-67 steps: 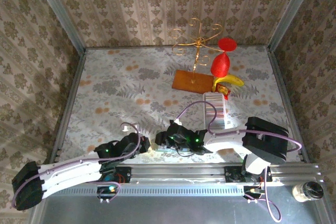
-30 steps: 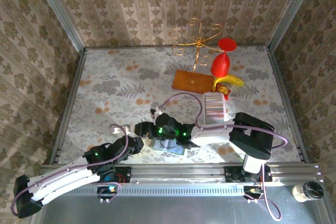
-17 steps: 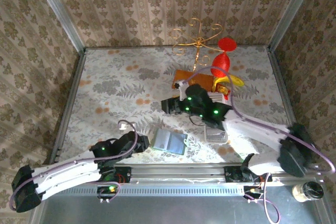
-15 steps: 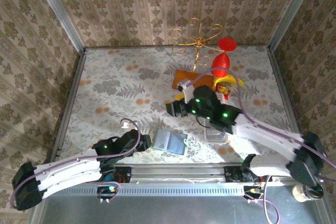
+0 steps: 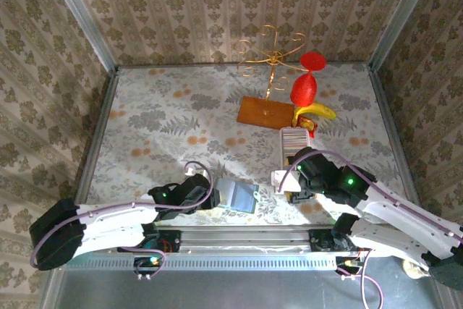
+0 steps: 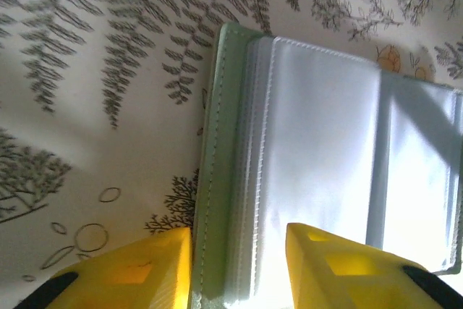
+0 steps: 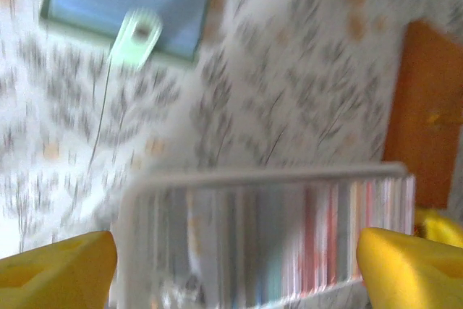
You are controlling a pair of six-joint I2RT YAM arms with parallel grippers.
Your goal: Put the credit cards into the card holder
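I see the worktop (image 5: 159, 121) under a cloth printed with ferns and orange flowers, shut in on three sides by damask-patterned walls with metal posts at the far corners. The card holder (image 5: 237, 195) lies open and flat near the middle of the near edge, its pale pockets facing up. My left hand (image 5: 210, 198) sits at its left edge with the jaws moderately apart. In the left wrist view one finger (image 6: 137, 269) is over the cloth and the other over the pockets, gripping nothing. The credit cards (image 5: 296, 137) stand in a white ribbed tray (image 5: 283, 142) toward the right side. My right hand (image 5: 295, 181) hovers at the tray's near end, jaws wide and empty; that wrist view is blurred. A wooden board (image 5: 264, 112), a gold wire stand (image 5: 271, 52) and a banana (image 5: 316, 112) lie toward the far edge.
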